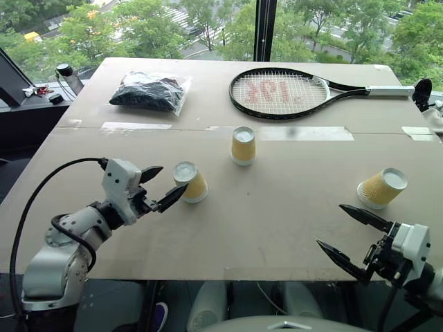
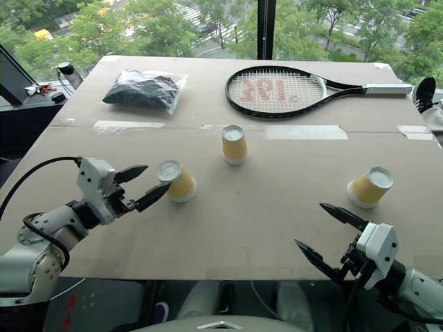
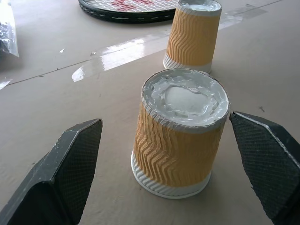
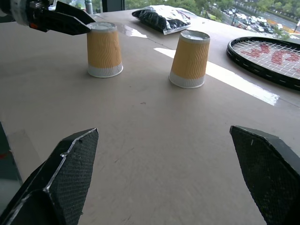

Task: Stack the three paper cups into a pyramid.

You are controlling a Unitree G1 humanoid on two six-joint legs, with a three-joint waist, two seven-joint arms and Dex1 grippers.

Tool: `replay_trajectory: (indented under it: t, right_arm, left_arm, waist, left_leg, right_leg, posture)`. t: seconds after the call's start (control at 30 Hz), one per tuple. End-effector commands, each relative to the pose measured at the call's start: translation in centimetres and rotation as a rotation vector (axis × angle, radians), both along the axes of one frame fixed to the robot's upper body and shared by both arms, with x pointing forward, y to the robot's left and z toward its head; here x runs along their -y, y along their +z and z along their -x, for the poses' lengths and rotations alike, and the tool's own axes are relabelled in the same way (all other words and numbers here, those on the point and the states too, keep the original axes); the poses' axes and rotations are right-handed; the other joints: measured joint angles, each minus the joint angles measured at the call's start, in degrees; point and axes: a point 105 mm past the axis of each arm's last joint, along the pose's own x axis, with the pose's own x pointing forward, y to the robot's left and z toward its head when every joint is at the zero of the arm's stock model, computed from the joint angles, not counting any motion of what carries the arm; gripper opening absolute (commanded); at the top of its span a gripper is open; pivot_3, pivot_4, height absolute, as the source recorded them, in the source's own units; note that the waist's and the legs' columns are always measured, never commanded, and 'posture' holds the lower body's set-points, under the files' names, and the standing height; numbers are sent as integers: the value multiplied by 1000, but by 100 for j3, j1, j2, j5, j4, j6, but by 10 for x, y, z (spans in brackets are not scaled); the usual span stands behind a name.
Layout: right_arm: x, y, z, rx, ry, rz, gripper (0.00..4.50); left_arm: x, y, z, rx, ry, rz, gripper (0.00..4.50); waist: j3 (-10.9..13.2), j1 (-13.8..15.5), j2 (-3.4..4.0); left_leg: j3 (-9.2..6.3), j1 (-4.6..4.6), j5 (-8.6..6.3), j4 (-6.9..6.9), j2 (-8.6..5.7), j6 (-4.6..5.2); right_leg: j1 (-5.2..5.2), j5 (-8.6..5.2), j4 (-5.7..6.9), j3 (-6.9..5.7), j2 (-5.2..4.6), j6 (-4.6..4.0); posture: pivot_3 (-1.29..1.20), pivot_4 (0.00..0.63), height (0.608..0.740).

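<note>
Three paper cups with yellow ribbed sides stand upside down on the table, apart from each other: a left cup, a middle cup and a right cup. My left gripper is open and level, its fingers on either side of the left cup without touching it. My right gripper is open and empty near the table's front edge, short of the right cup. The right wrist view looks across at the left cup and the middle cup.
A black racket lies at the back of the table, its handle pointing right. A clear bag of dark stuff lies at the back left. A strip of tape crosses the cardboard tabletop behind the cups.
</note>
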Motion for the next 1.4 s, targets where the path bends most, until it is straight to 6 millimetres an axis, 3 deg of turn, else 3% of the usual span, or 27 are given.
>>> replay_trajectory:
  t: [0.03, 0.43, 0.53, 0.63, 0.67, 1.0, 1.23, 1.4]
  right_arm:
    - [-8, 7, 6, 43, 12, 0, 4441]
    - [-14, 5, 14, 42, -40, -3, 4441]
    - [-14, 4, 15, 42, -54, -3, 4500]
    - [-15, 4, 17, 40, -61, -3, 4500]
    - [-15, 4, 17, 40, -66, -2, 4500]
    - [-18, 3, 18, 47, -107, -5, 4500]
    - [-22, 2, 22, 50, -145, -9, 4500]
    - [-23, 2, 23, 61, -182, -16, 4500]
  left_arm:
    - [3, 3, -5, 26, -33, -17, 4500]
    - [17, -3, -23, 16, -126, 23, 4500]
    - [18, -5, -26, 11, -143, 20, 3677]
    - [19, -6, -26, 8, -168, 23, 2407]
    - [22, -5, -26, 5, -188, 27, 2274]
    - [68, 5, -15, 5, -442, 53, 2272]
    - [99, 6, -26, -11, -518, 38, 2272]
    - [133, 12, -31, 13, -595, 69, 2272]
  waist:
    - [1, 1, 1]
    - [1, -3, 1]
    - [1, -8, 1]
    - [1, -5, 1]
    - [1, -4, 1]
    - [1, -2, 1]
    - [1, 13, 1]
    - [1, -1, 1]
  left_leg:
    - [0, 0, 0, 0, 0, 0]
    - [-1, -1, 0, -1, 0, 0]
    - [1, -1, 0, -1, 0, 0]
    - [0, -2, 0, -1, 0, 0]
    - [0, -1, 0, -1, 0, 0]
    - [-1, -6, 0, 0, 0, 0]
    - [-4, -7, 0, 1, -1, 0]
    - [-1, -8, 0, 4, -8, 0]
  right_leg:
    - [0, 0, 0, 0, 0, 0]
    - [-3, 0, 1, 0, -4, 0]
    - [-3, 1, 1, 2, -4, 1]
    - [-3, 1, 1, 0, -5, 1]
    - [-3, 1, 1, 0, -5, 1]
    - [-3, 1, 1, -2, -8, 1]
    - [-4, 1, 2, -5, 0, 2]
    - [-3, 3, 2, -5, 19, 7]
  posture:
    - [0, 150, 740]
    - [0, 150, 740]
    - [0, 150, 740]
    - [0, 150, 740]
    - [0, 150, 740]
    - [0, 150, 740]
    - [0, 150, 740]
    - [0, 150, 740]
